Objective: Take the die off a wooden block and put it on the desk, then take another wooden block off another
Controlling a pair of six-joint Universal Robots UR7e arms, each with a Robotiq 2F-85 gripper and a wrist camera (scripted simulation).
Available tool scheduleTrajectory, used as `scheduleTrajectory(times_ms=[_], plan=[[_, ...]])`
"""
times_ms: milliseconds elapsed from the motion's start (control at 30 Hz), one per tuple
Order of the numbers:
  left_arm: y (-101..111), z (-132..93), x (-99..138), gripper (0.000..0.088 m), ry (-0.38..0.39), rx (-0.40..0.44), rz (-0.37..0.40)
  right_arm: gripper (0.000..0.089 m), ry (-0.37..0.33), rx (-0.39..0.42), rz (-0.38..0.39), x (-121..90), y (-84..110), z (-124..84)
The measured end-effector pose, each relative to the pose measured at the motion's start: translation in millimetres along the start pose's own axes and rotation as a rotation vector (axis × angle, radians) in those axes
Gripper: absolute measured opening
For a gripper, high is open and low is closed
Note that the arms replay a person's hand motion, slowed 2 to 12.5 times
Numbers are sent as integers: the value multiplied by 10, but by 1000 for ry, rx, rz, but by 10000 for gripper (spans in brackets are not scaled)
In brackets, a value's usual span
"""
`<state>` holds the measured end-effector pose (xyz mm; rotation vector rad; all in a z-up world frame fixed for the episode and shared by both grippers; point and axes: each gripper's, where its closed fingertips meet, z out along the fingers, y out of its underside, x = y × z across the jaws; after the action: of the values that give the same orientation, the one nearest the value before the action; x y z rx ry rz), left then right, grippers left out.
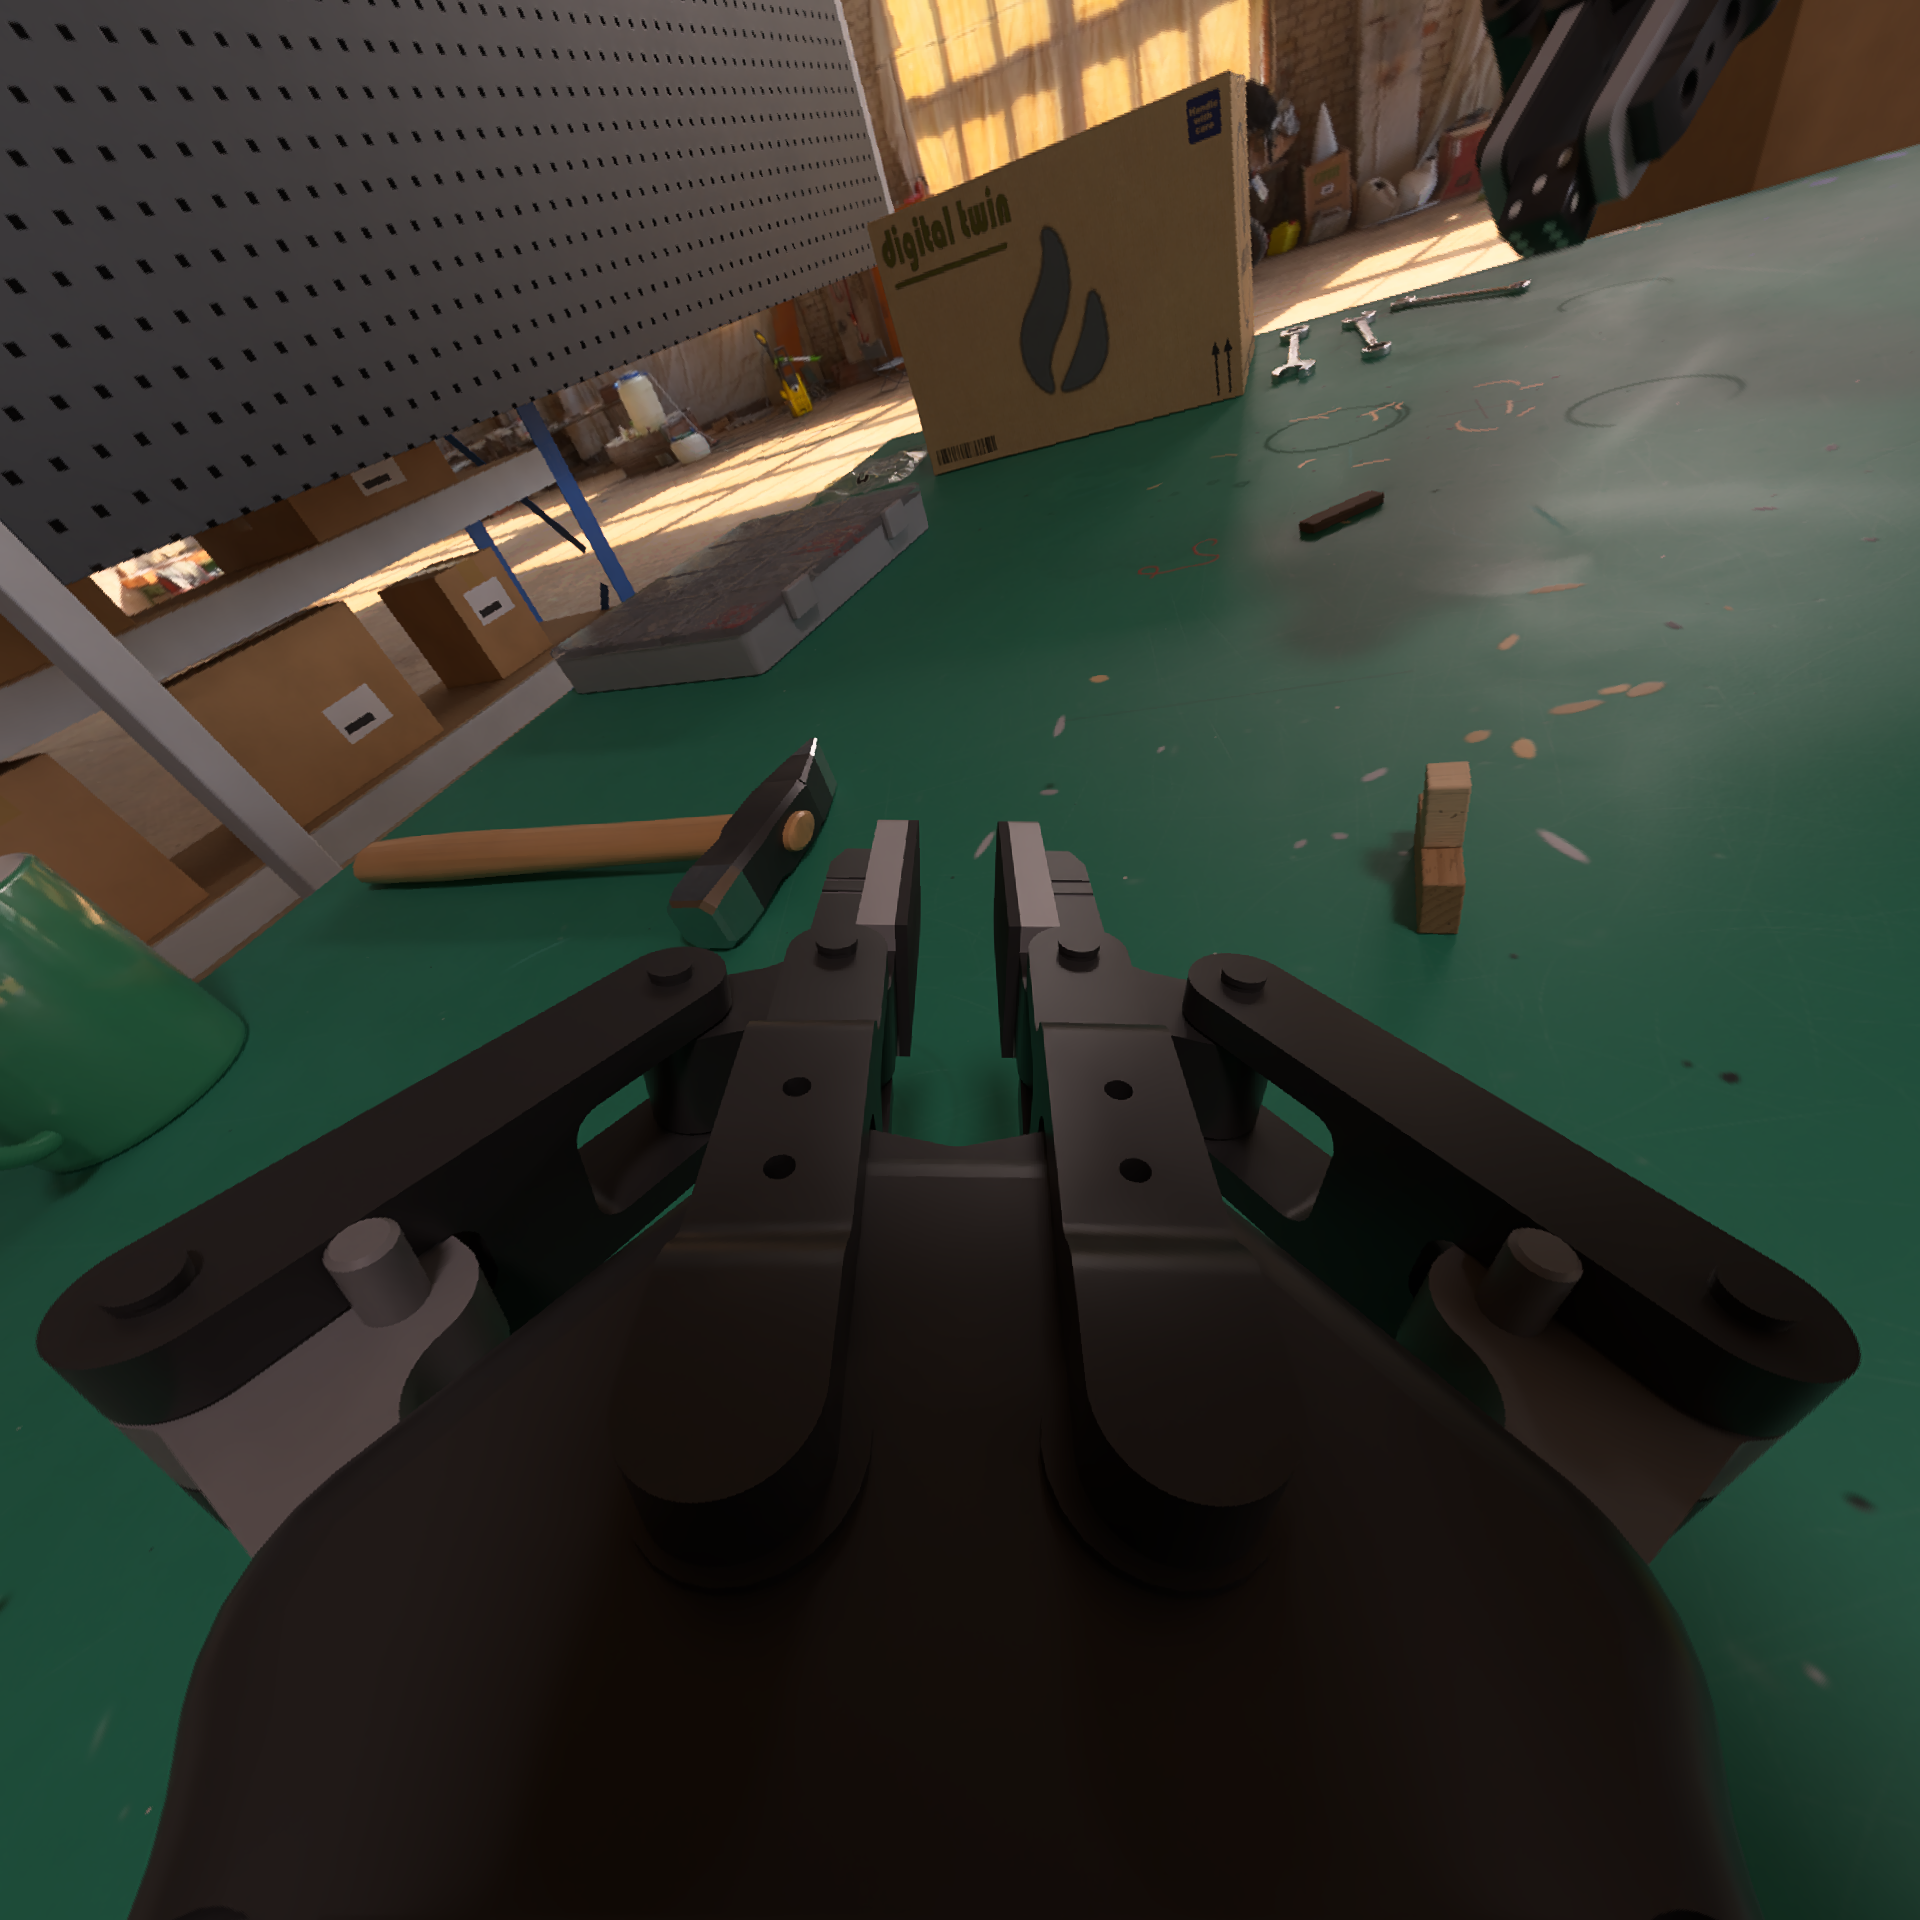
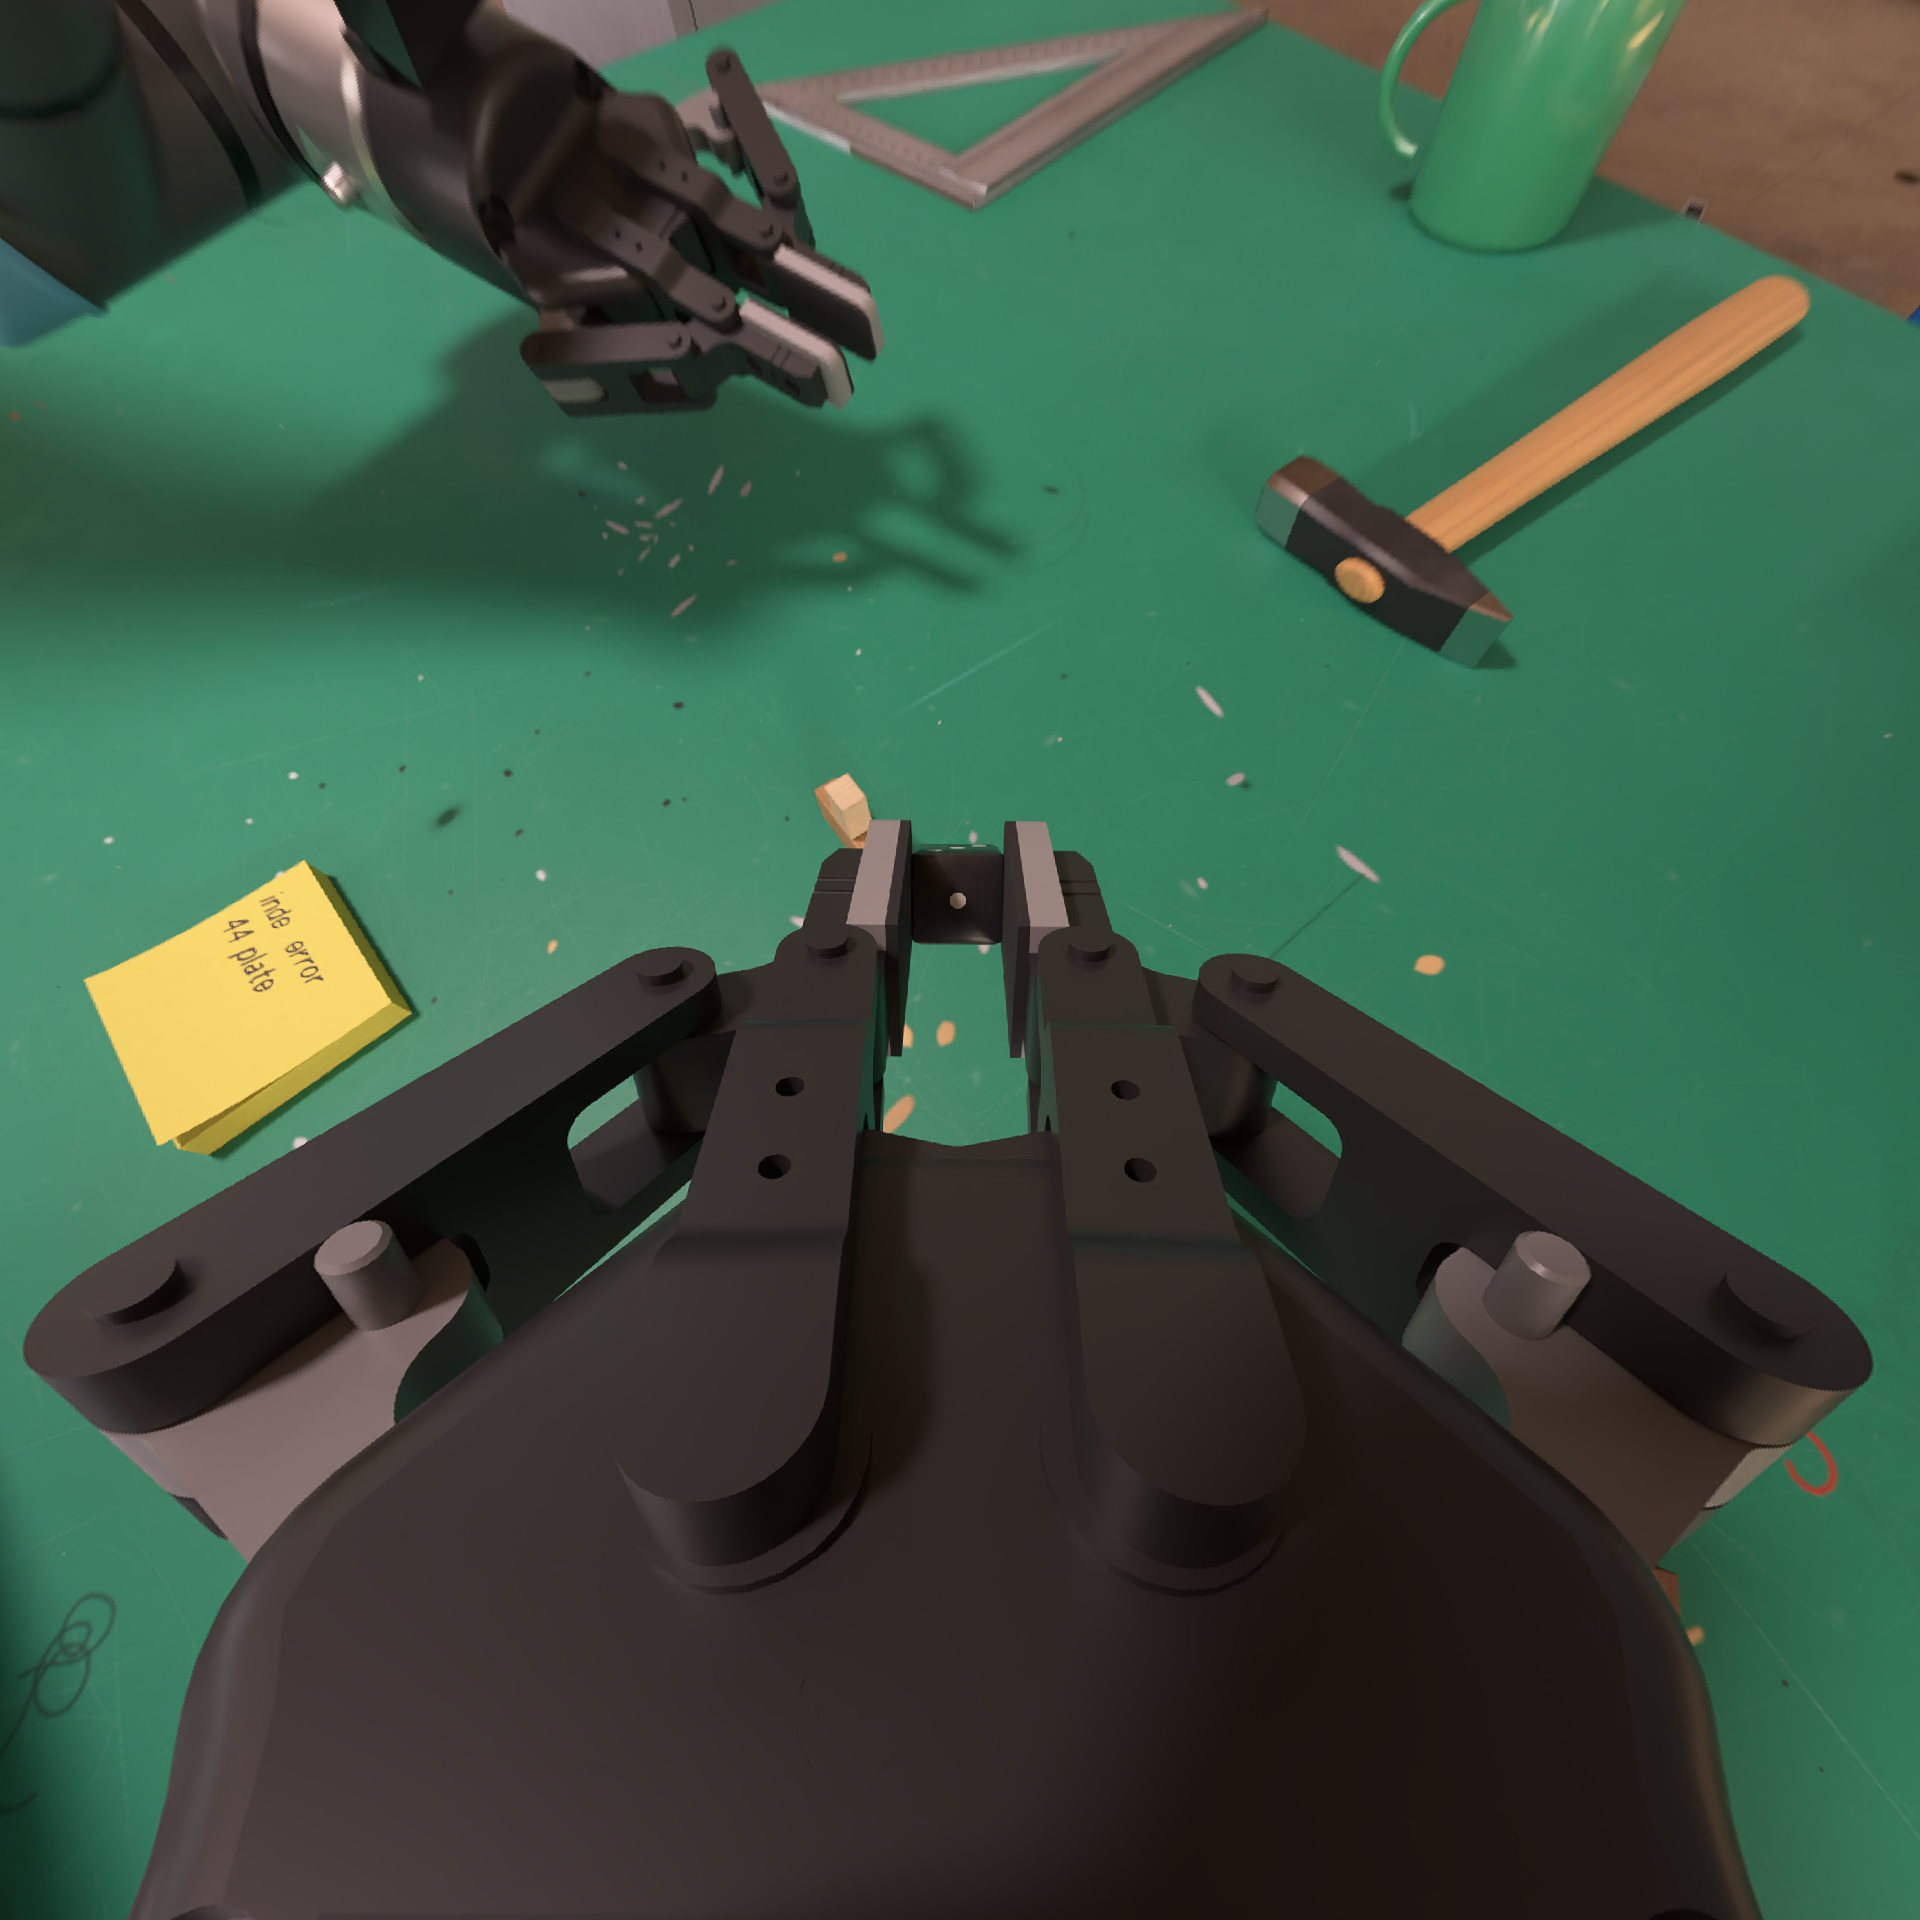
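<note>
Two wooden blocks stand stacked on the green desk, the upper block on the lower block, to the right of my left gripper. That gripper is narrowly open and empty, low over the desk. My right gripper is shut on a black die with pale pips and holds it well above the desk. A corner of the block stack shows just past its left finger. In the left wrist view the right gripper hangs at the top right.
A hammer lies left of my left gripper and also shows in the right wrist view. A green mug, metal set square, yellow sticky notes, cardboard box, grey case, wrenches and pegboard surround.
</note>
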<state>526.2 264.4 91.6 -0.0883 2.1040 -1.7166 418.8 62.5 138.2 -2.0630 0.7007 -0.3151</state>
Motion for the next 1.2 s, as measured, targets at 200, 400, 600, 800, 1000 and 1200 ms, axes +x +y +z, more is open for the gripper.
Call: scheduleTrajectory(times_ms=[200, 400, 600, 800, 1000, 1200], plan=[[-1, 9, 28, 134, 13, -2, 0, 156, 36, -88, 10, -40, 105, 300], [2, 17, 44, 138, 22, -6, -1, 156, 70, -116, 52, -62, 184, 612], [-6, 18, 52, 140, 26, -3, -1, 156, 105, -80, 94, -24, 189, 853], [-20, 15, 65, 140, 32, 4, -3, 156, 153, -48, 97, 79, 217, 989], [-32, 12, 81, 140, 38, 9, -2, 156, 203, -65, 92, 230, 335, 1010], [-42, 14, 104, 143, 47, 12, 2, 156, 229, -94, 113, 343, 473, 948]])
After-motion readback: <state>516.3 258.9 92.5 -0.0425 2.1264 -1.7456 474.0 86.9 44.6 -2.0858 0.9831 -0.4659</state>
